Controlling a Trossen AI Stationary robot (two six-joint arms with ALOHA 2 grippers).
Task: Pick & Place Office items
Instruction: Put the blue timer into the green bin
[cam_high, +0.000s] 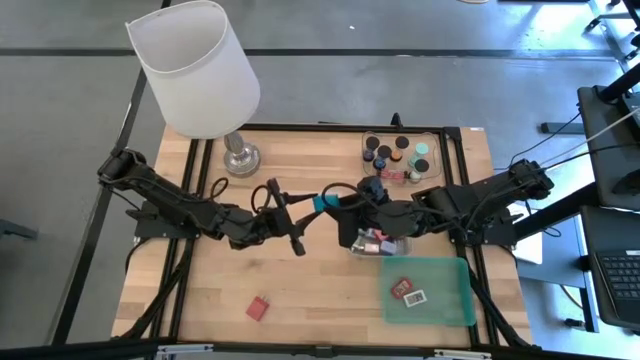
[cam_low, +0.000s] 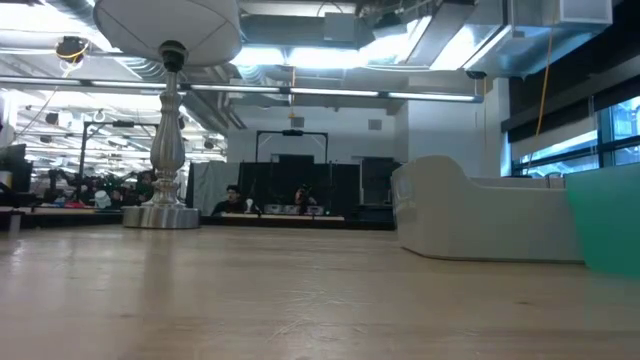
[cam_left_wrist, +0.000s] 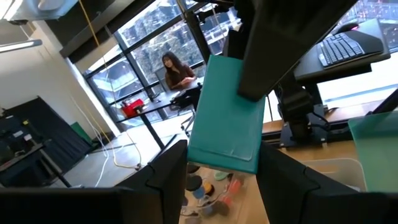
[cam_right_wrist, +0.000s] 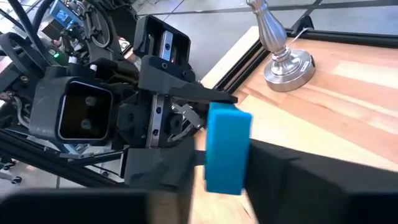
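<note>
High view shows a handover above the bench (cam_high: 200, 290): left gripper (cam_high: 305, 207) and right gripper (cam_high: 345, 198) fingers both pinching the teal block (cam_high: 322, 202). I'd let the left fingers spread only once the right grip looks square.

Block (cam_high: 320, 203) between left claw (cam_high: 305, 207) and right claw (cam_high: 337, 201) above table (cam_high: 300, 280) centre, lamp (cam_high: 200, 75) behind-left

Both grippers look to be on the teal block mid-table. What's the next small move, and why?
Probably open the left gripper and back it off. The teal block hangs above the table between the two arms, with the left jaws shut on one end and the right gripper closed on the other, so the handover looks complete. Freed, the right arm could carry it toward the trays.
</note>
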